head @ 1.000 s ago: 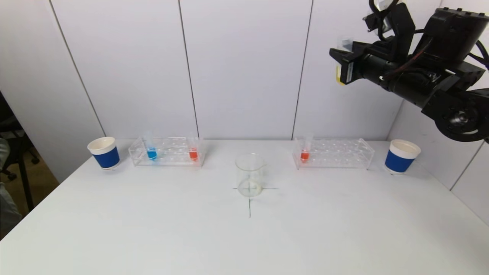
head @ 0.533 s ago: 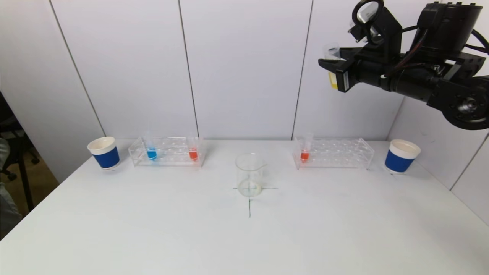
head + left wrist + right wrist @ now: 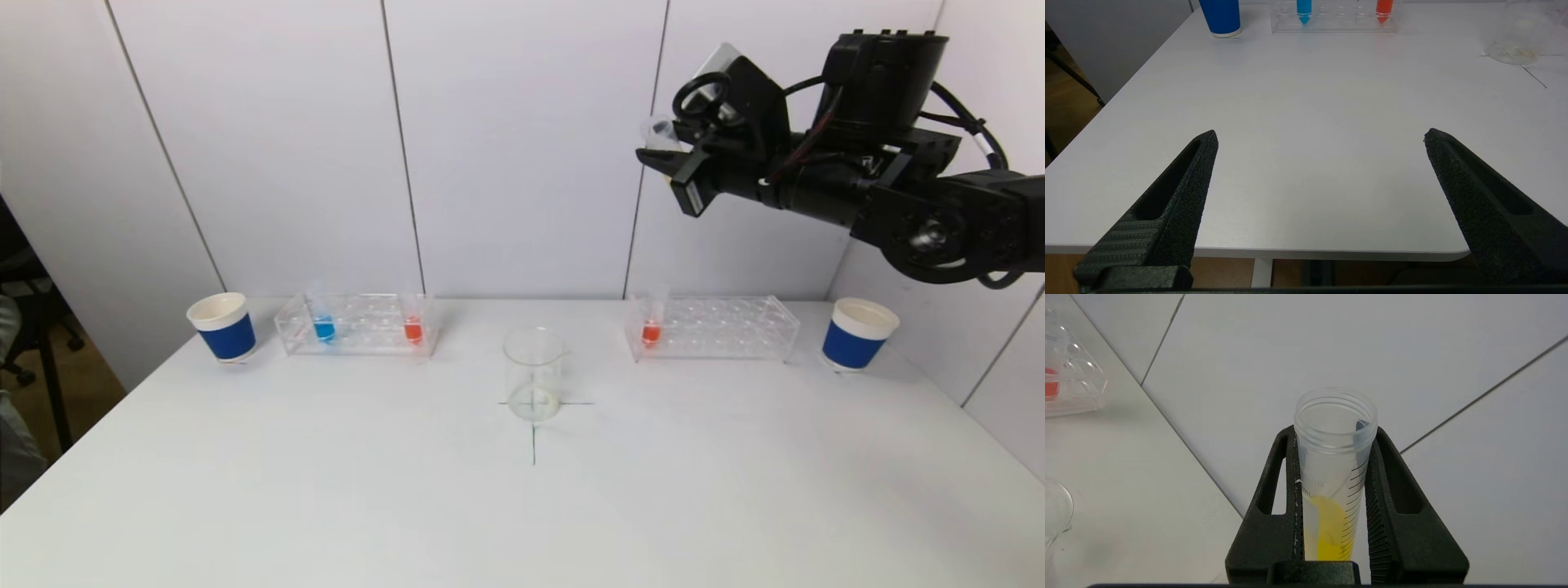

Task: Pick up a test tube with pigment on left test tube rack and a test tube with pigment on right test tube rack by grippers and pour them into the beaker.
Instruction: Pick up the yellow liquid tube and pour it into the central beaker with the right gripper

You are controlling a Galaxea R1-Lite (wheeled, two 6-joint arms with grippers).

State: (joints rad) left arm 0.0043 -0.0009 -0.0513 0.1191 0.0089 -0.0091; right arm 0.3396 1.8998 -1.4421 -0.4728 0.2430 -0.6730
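A lab bench is suggested by clear test tube racks (image 3: pixel 357 324), a glass beaker (image 3: pixel 534 373) and white panelled walls (image 3: pixel 522 147)

The head view looks forward and down over the whole table (image 3: pixel 522 506), while the left wrist view looks low across the table's near edge toward the left test tube rack (image 3: pixel 1333 22), and the right wrist view, high up and close, shares the beaker (image 3: pixel 1055 514) with both.

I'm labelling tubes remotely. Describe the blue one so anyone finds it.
On the white table, find the left test tube rack beside a blue cup. The blue tube stands at the cup end; its only rackmate is red.
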